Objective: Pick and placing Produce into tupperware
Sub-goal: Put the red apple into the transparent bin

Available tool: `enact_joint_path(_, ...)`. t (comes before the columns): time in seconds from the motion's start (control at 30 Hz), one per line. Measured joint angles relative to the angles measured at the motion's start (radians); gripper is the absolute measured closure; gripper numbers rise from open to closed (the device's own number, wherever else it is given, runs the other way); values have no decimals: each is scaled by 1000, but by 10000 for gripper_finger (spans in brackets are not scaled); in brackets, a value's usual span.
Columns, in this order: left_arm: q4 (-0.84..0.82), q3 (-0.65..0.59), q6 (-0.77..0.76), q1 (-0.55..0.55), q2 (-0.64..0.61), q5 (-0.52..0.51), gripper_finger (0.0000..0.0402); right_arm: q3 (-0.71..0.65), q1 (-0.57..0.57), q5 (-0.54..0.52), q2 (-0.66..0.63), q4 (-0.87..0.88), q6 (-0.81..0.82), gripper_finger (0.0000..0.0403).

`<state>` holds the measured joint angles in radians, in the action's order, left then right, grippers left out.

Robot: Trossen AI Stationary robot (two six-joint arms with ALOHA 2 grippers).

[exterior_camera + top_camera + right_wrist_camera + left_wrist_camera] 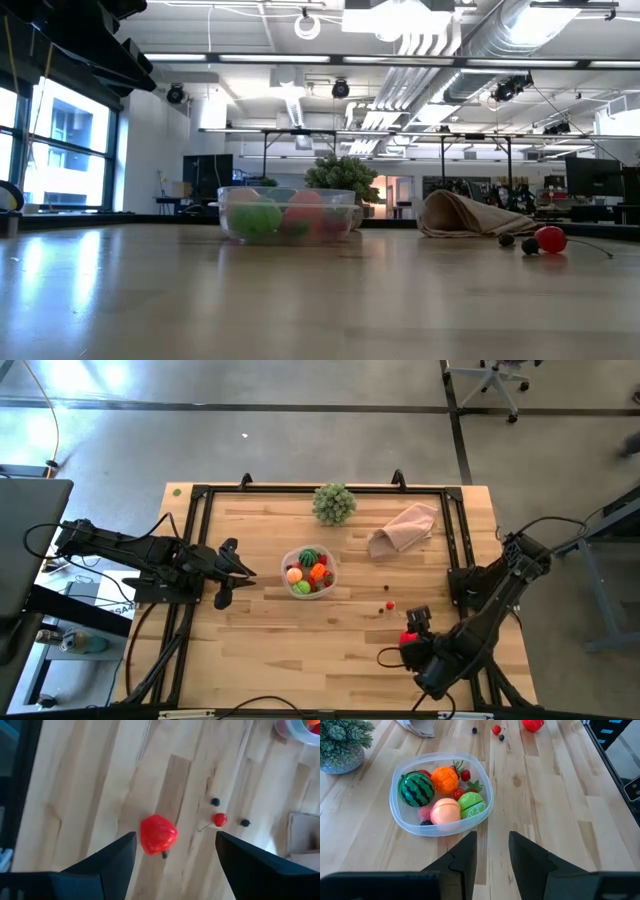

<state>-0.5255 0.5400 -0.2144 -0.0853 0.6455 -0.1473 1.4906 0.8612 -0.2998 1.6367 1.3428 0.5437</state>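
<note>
The clear tupperware [309,572] [441,795] [288,213] stands mid-table. It holds a striped dark green piece [416,789], an orange one [444,778], a pink one [445,811], a light green one [471,804] and small red berries. A red piece [158,834] [408,639] lies on the table near the right near corner. My right gripper [176,855] [412,628] hovers over it, open, with its fingers on either side and apart from it. A red cherry [219,819] [549,238] and dark berries [215,801] lie beyond. My left gripper [492,851] [240,571] is mostly shut, left of the tupperware.
A pale green leafy ball [334,503] stands near the far edge. A pinkish-beige cloth [404,527] [470,215] lies to its right. A black frame rail [200,540] runs around the table. Bare wood [300,650] lies between the tupperware and the near edge.
</note>
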Motion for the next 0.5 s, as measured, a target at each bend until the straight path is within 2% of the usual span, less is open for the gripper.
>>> enact_joint_path(0.1, 0, 0, 0, 0, 0, 0, 300, 0, -3, -6, 0, -40, 34, 139)
enact_joint_path(0.3, 0, 0, 0, 0, 0, 0, 300, 0, -3, -125, 0, -75, 133, 139)
enact_joint_path(0.5, 0, 0, 0, 0, 0, 0, 300, 0, -3, -127, 0, -33, -20, 139)
